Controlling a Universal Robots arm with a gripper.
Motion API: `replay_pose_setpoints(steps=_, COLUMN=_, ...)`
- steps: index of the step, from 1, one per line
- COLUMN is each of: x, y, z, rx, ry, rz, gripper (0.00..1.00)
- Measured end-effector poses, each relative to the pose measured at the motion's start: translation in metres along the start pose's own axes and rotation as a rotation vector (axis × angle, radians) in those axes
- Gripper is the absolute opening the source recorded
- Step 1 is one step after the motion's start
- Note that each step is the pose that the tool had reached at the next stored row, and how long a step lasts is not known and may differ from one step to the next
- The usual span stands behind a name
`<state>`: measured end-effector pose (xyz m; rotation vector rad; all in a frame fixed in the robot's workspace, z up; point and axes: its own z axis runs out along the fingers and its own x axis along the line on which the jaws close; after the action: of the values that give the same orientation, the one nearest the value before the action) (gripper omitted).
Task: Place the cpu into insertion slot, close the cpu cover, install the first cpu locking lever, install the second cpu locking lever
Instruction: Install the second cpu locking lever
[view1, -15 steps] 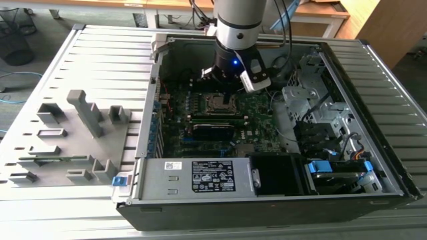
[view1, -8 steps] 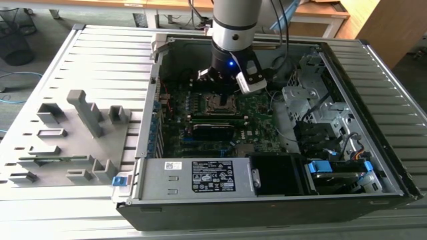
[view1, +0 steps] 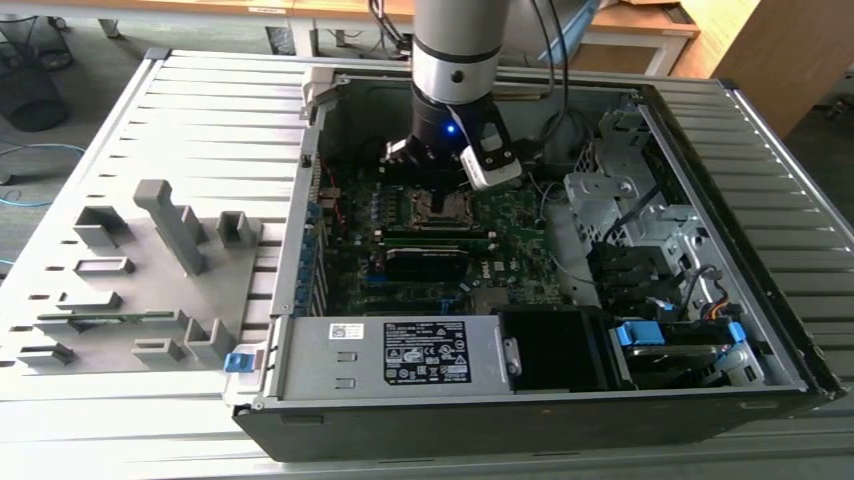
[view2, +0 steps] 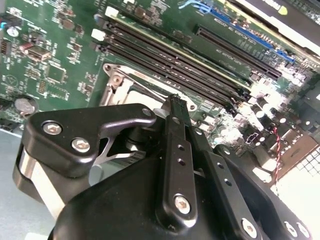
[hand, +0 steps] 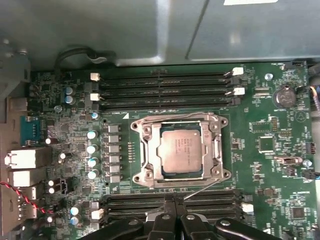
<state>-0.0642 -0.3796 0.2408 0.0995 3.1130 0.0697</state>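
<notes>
The cpu (hand: 180, 152) sits flat in its socket on the green motherboard (hand: 270, 170), silver-grey top facing up, with the cpu cover (hand: 216, 150) lying down around it as a metal frame. A thin lever (hand: 206, 188) runs slantwise just off the socket's edge, toward the gripper (hand: 173, 204). The gripper's black fingers (hand: 167, 212) are drawn together with nothing between them (tips meeting in the first wrist view), poised just beside the socket over the near bank of memory slots (hand: 210, 205). A second bank of slots (hand: 162, 90) lies on the far side of the socket, and a row of small capacitors (hand: 92, 155) stands on another side. In the exterior view the arm (view1: 454, 60) reaches down into the open computer case (view1: 747, 240), over the board's socket area; a long black module (view1: 427, 262) lies just below the socket, the power supply (view1: 387, 355) fills the near edge, and a grey fixture plate (view1: 127, 280) rests outside at the exterior view's left. In the second wrist view the gripper's linkage (view2: 175, 165) blocks most of the socket.
</notes>
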Motion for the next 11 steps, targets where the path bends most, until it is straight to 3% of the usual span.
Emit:
replay_pose_setpoints(steps=6, x=0.0085, y=-0.0008, z=0.0058, rx=0.0, ry=0.0001, rz=-0.001, gripper=0.11)
replay_pose_setpoints(steps=11, x=0.0092, y=-0.0012, z=0.0131, rx=-0.0002, ry=0.0002, rz=-0.003, gripper=0.11)
